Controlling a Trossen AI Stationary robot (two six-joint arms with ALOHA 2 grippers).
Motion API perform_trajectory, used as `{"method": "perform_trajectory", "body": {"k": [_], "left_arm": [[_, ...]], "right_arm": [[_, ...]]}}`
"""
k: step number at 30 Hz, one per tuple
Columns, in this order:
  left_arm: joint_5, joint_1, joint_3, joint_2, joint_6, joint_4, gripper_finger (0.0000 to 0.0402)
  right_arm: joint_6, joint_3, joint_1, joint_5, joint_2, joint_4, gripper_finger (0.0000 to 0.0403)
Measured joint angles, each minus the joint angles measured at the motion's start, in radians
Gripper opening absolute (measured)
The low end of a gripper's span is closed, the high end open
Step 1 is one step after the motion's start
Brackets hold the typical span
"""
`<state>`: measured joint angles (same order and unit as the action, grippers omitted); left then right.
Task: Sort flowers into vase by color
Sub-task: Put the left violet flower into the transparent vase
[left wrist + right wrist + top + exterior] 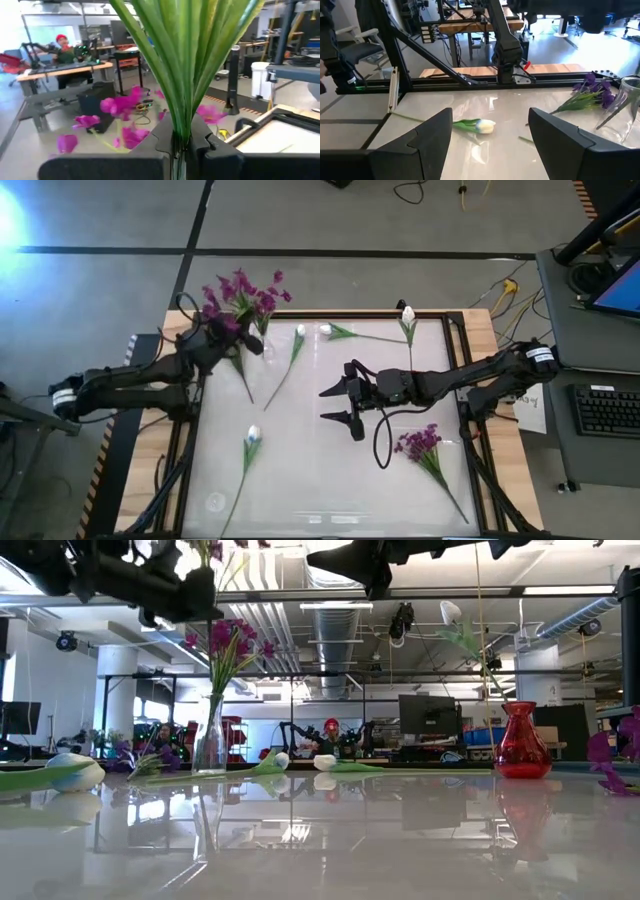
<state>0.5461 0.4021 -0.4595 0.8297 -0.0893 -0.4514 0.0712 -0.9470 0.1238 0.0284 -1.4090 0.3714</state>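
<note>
My left gripper (236,340) hovers at the table's far left, shut on a purple flower (228,298) right beside the clear vase (210,740). That vase holds purple flowers (228,640). A red vase (523,743) at the far right holds a white tulip (450,612). Three white tulips (300,331) (326,330) (253,434) and two purple flowers (424,448) lie flat on the table. My right gripper (338,405) stands open above the table's middle, touching nothing. My left gripper pinches the purple flower between its two fingers, at the place where its long green leaves bunch together on the stem (182,131). The fingers lie level, coming from the table's left, across the stem. The leaves (190,55) rise above the fingers and the flower is lifted clear.
A raised black frame (462,380) runs round the glossy white table top. Cables hang from both arms. Beyond the far edge are desks, monitors and a person in a red cap (61,40). The near middle of the table has free room.
</note>
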Motion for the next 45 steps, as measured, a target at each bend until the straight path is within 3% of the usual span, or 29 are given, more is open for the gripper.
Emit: {"method": "perform_trajectory", "body": {"k": [7, 23, 33, 45], "left_arm": [[-0.081, 0.067, 0.000, 0.028, 0.056, 0.003, 0.0000], [-0.057, 0.071, 0.002, 0.107, 0.165, 0.056, 0.0008], [-0.057, 0.071, 0.002, 0.105, 0.201, 0.088, 0.0091], [-0.061, 0.047, 0.002, 0.074, 0.255, 0.313, 0.0204]], "right_arm": [[0.009, 0.000, 0.000, 0.000, 0.000, -0.001, 0.0253], [0.008, 0.001, 0.000, 0.000, 0.000, -0.001, 0.0257], [0.007, 0.001, 0.000, -0.001, 0.000, -0.010, 0.0258], [0.008, 0.001, 0.000, -0.001, 0.000, -0.024, 0.0261]]}}
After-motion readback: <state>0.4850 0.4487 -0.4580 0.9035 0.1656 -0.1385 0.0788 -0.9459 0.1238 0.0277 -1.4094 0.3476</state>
